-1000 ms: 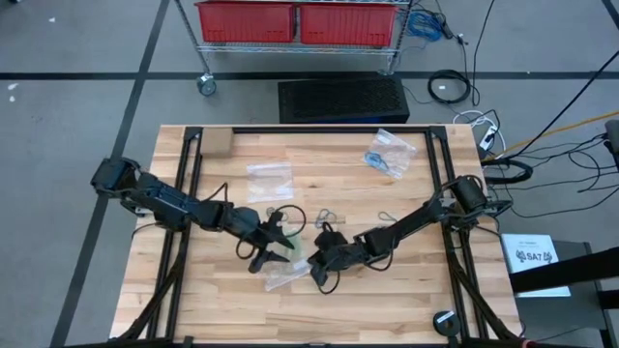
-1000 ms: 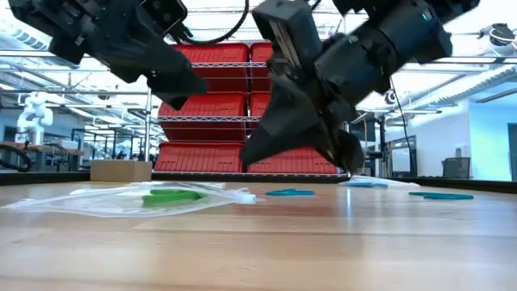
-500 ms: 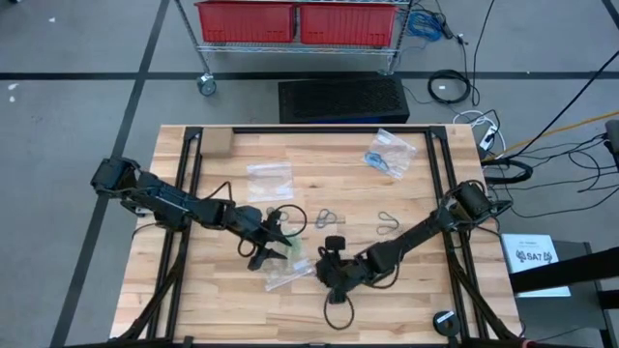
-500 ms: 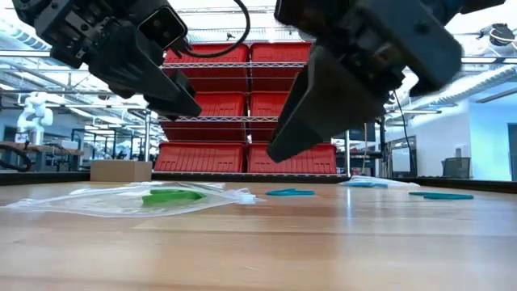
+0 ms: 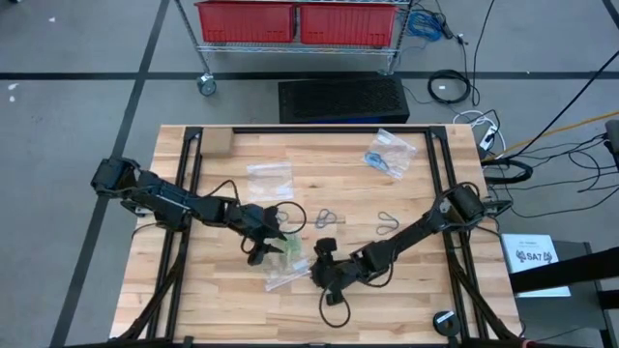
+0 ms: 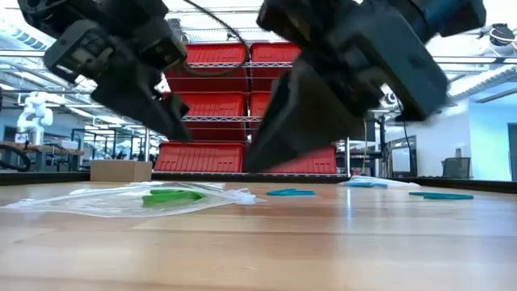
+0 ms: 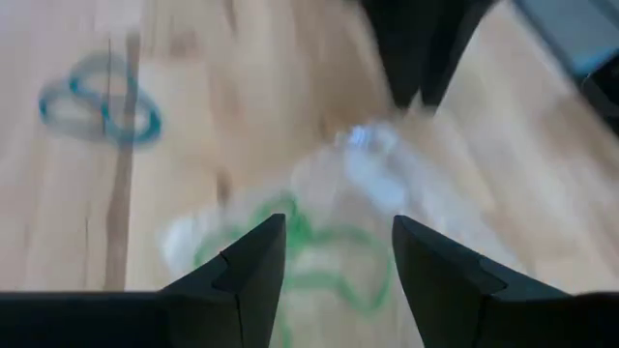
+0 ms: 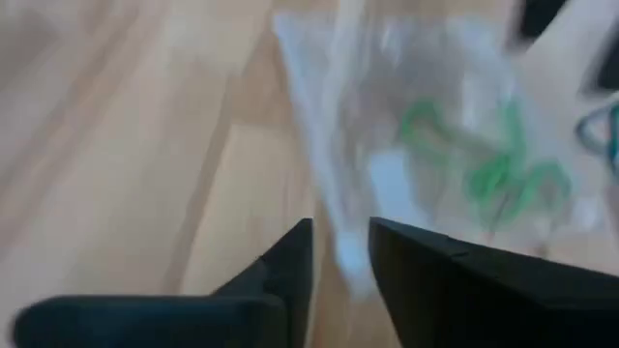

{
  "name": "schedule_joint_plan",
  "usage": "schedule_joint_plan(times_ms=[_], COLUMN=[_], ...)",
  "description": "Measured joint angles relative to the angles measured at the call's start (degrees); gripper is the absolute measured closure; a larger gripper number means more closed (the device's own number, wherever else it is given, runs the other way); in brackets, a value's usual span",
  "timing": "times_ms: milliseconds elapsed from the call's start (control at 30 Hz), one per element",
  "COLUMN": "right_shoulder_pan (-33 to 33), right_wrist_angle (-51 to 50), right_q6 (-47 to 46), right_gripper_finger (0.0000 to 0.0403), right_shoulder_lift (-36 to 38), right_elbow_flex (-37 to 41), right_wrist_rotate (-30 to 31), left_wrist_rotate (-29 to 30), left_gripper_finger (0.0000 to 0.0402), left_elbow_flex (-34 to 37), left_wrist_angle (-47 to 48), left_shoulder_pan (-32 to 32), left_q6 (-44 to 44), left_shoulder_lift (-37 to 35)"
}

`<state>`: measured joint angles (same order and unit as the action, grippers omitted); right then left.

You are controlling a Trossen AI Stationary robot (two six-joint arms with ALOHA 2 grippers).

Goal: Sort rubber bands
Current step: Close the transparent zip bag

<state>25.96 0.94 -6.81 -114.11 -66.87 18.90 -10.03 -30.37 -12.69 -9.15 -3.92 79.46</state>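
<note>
Lying inside a clear plastic bag (image 5: 287,268) near the middle of the wooden table (image 5: 406,300) are the bright green rubber bands (image 6: 171,195); the bag rests flat on the boards, between the two grippers; teal-grey rubber bands (image 5: 328,218) lie loose on the wood just beyond it, with another loose set (image 5: 388,224) nearer the right arm; blue rubber bands (image 5: 379,159) sit in a second clear bag (image 5: 392,147) toward the far right corner; a third clear bag (image 5: 270,180) lies toward the far middle.

Left gripper (image 5: 275,247) hovers over the bag's far-left end, fingers (image 7: 253,266) spread wide and holding nothing; green bands show between them in the left wrist view.

Right gripper (image 5: 319,269) is low at the bag's right end; its fingers (image 8: 294,259) stand narrowly apart with the bag's edge just ahead of them; whether they touch the plastic cannot be told.

A small cardboard box (image 5: 219,143) sits at the far left of the table; red bins (image 5: 301,21) on a wire rack stand beyond it.
</note>
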Motion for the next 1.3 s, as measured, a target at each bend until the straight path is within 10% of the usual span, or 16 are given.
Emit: schedule_joint_plan(times_ms=[200,467,1300], right_shoulder_pan=[-2.46,-3.51,-7.59], right_wrist_angle=[4.98,1.46,-10.49], right_q6=[-3.52,-7.72,-10.89], right_gripper_finger=[0.0390,0.0401,0.0403], right_shoulder_lift=[0.07,-0.04,2.36], right_elbow_flex=[-0.11,-0.04,-0.02], right_wrist_rotate=[-6.38,-15.86,-10.50], left_wrist_rotate=[0.03,0.81,6.68], left_gripper_finger=[0.0268,0.0392,0.0399], left_elbow_flex=[0.00,0.45,1.71], left_wrist_angle=[8.93,15.51,4.03], left_shoulder_pan=[0.02,-0.22,-12.30], left_q6=[-0.26,-4.40,-18.76], left_shoulder_lift=[0.00,0.02,0.02])
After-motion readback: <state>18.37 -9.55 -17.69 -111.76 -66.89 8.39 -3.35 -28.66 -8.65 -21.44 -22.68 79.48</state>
